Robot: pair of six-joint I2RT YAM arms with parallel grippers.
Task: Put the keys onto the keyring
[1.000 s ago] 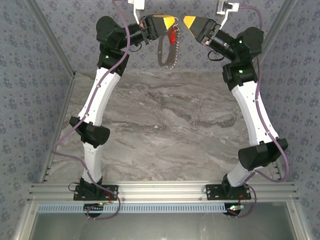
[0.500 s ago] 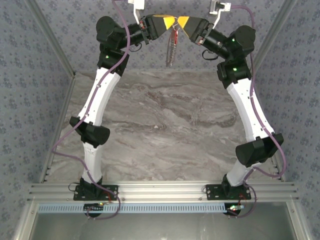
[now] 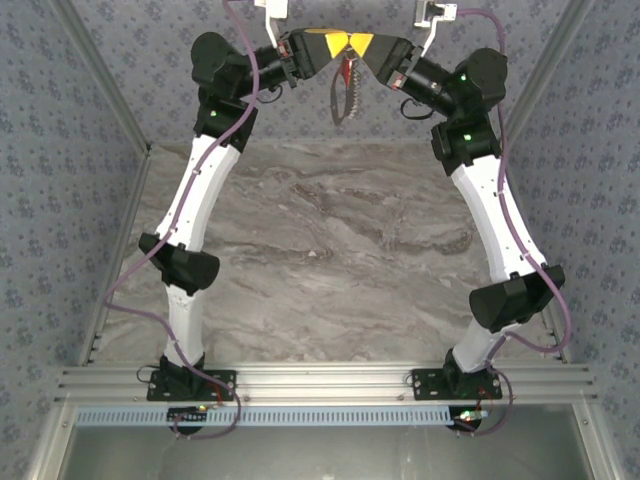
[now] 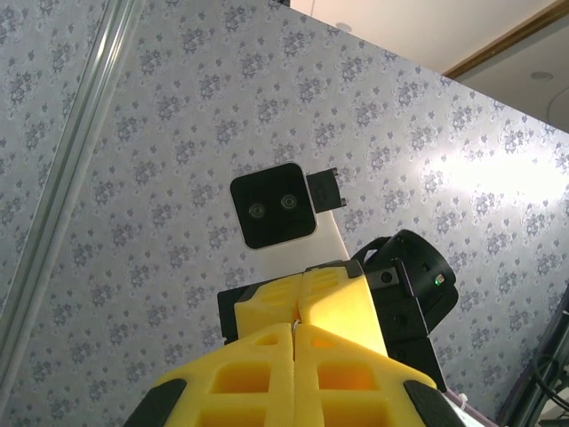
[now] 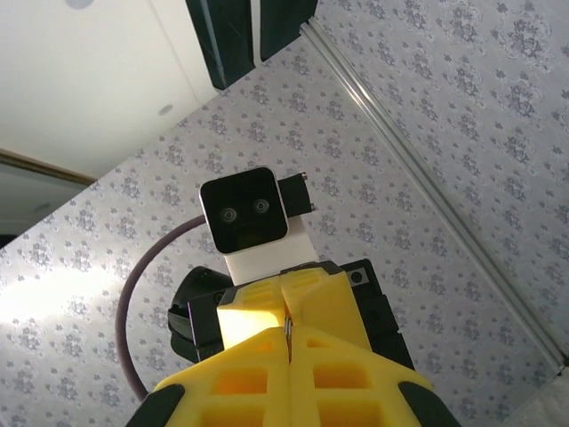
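Note:
High over the back of the table, my left gripper (image 3: 335, 42) and right gripper (image 3: 361, 44) meet tip to tip. The keyring (image 3: 341, 98) hangs below them as a thin narrow loop, with the red key (image 3: 348, 70) on it just under the tips. In the left wrist view my left gripper (image 4: 296, 327) is shut with a thin wire of the keyring (image 4: 296, 324) pinched at its tip, facing the right gripper (image 4: 304, 286). In the right wrist view my right gripper (image 5: 289, 336) is shut on the keyring (image 5: 289, 329), facing the left gripper (image 5: 283, 294).
The marble table (image 3: 330, 250) lies far below both grippers. Patterned walls close in the back and sides, with metal rails (image 3: 105, 85) along the corners. The arm bases sit on the aluminium frame (image 3: 320, 385) at the near edge.
My right gripper moved left to the left gripper's tips and shut on the keyring. The hanging loop turned from a broad oval to a narrower one. The left gripper stayed put.

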